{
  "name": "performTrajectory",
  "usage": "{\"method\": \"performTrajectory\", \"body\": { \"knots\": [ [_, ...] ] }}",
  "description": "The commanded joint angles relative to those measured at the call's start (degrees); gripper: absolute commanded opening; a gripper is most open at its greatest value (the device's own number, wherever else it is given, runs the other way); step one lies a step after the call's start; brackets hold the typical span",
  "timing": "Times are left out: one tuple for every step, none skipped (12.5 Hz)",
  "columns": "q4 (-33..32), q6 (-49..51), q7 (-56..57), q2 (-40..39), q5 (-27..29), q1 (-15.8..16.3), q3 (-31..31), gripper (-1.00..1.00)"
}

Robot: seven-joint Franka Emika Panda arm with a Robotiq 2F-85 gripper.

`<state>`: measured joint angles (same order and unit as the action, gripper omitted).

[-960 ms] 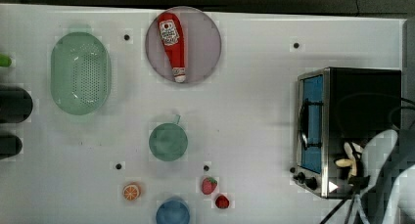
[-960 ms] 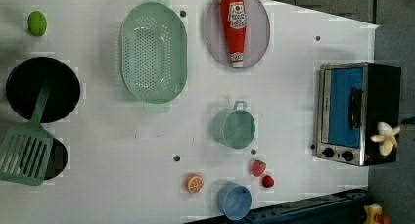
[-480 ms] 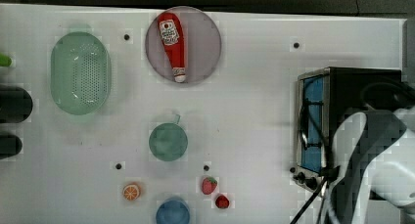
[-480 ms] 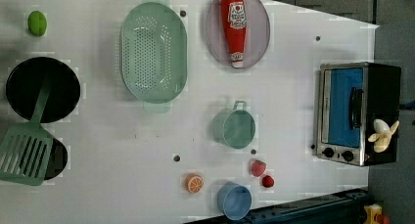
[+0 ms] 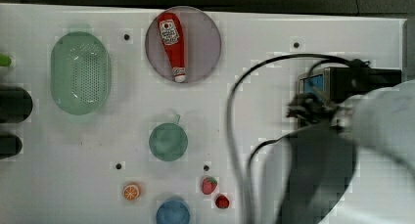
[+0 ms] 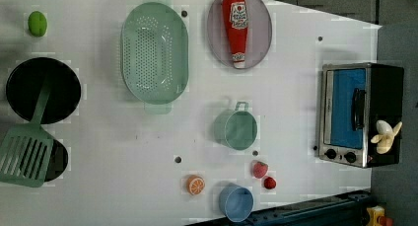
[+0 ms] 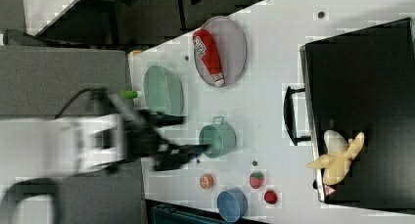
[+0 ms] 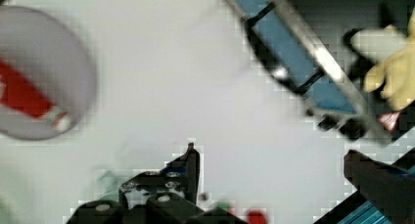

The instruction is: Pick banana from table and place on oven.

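White table (image 6: 296,117), dotted with dark holes. On the oven (image 6: 384,88) top, near the knob end: banana (image 6: 386,136), released. Well apart from the oven, above the table: gripper (image 7: 188,135), spread wide, empty.

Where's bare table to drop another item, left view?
Free: the strip between the teal cup and the oven, and the table patch below the colander. Crowded: around the orange slice, blue bowl and strawberry.
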<state>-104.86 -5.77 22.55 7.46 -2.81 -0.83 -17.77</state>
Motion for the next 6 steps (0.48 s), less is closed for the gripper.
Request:
{"method": "performTrajectory", "body": {
  "knots": [
    [1.51, 5.51, -21.50, 4.41, 0.21, 1.74, 8.20, 1.00],
    [1.48, 5.91, -25.25, 5.57, 0.21, 1.74, 10.54, 1.00],
    [1.37, 6.30, -27.49, 6.53, 0.21, 1.73, 12.44, 1.00],
    [1.21, 6.70, -28.24, 7.36, 0.21, 1.74, 13.76, 1.00],
    [0.83, 7.08, -28.24, 8.04, 0.21, 1.75, 14.81, 1.00],
    [0.42, 7.50, -28.24, 8.56, 0.21, 1.75, 15.42, 1.00]
  ]
}}
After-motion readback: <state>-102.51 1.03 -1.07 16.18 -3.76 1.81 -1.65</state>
